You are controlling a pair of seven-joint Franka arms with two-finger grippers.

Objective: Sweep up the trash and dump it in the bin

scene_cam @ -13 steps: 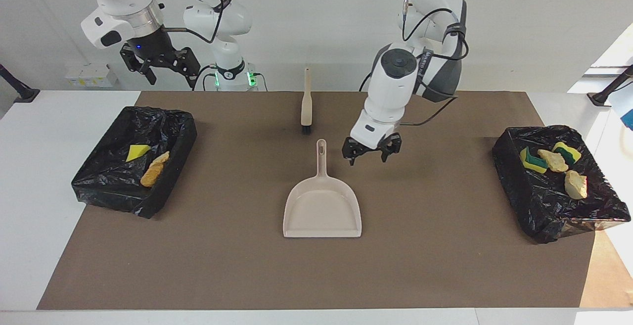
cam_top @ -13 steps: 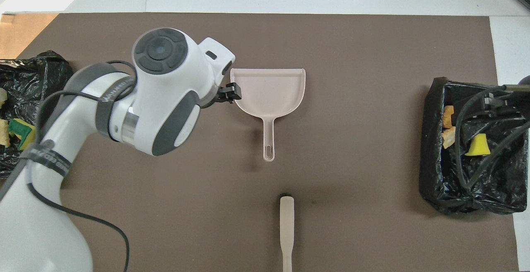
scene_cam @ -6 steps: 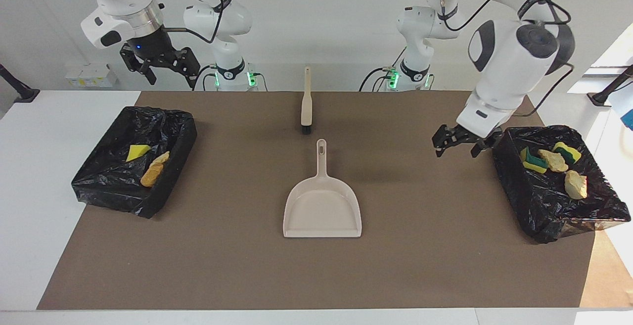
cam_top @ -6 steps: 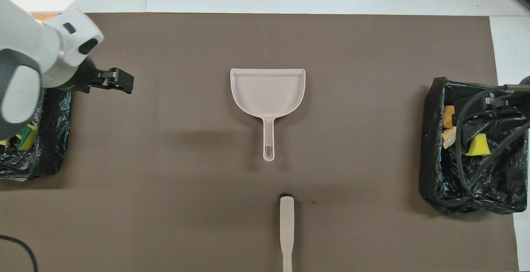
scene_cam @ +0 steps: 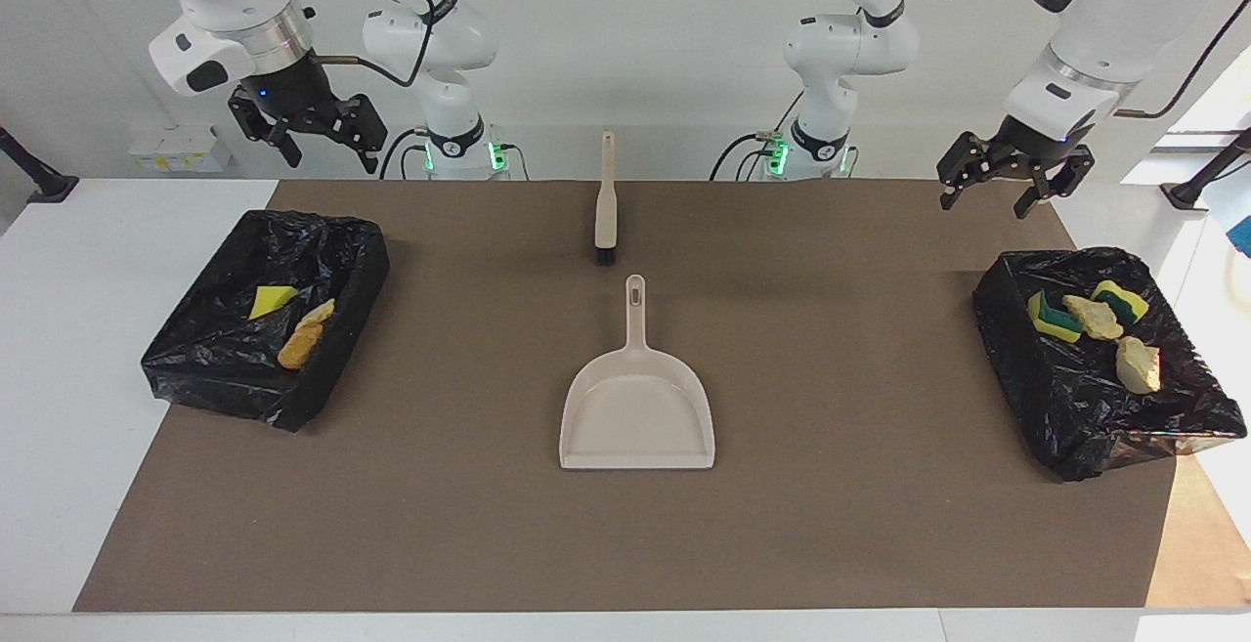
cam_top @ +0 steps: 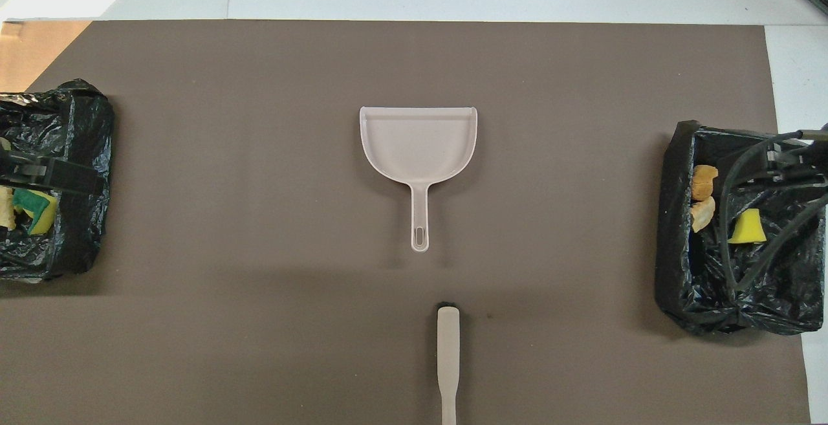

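Across the facing view from its left edge, the right tool (scene_cam: 311, 135) was seen raised at the right arm's end of the worktop (scene_cam: 68, 329), above the edge of the brown mat (scene_cam: 469, 486) on the robots' side of a black-lined bin (scene_cam: 195, 368). Its fingers were spread wide and nothing was held between them. In that bin a yellow sponge piece (scene_cam: 272, 301) and tan-orange chunks (scene_cam: 305, 333) were lying together, well apart from the tool above them.

At the middle of the mat a beige brush (scene_cam: 606, 200) was laid with its bristles pointing away from the robots. A beige dustpan (scene_cam: 636, 407) was set just farther out, its handle end near the bristles and its pan empty. No scrap was seen on the mat around either of them.

At the left arm's end a second black-lined bin (scene_cam: 1065, 427) was found to contain the other trash: two green-backed sponge pieces (scene_cam: 1054, 318) and two pale chunks (scene_cam: 1139, 364), resting on the liner. The left tool (scene_cam: 1014, 176) was held in the air over the mat's corner on the robots' side of this bin, its fingers wide apart and empty, clear of the scraps.
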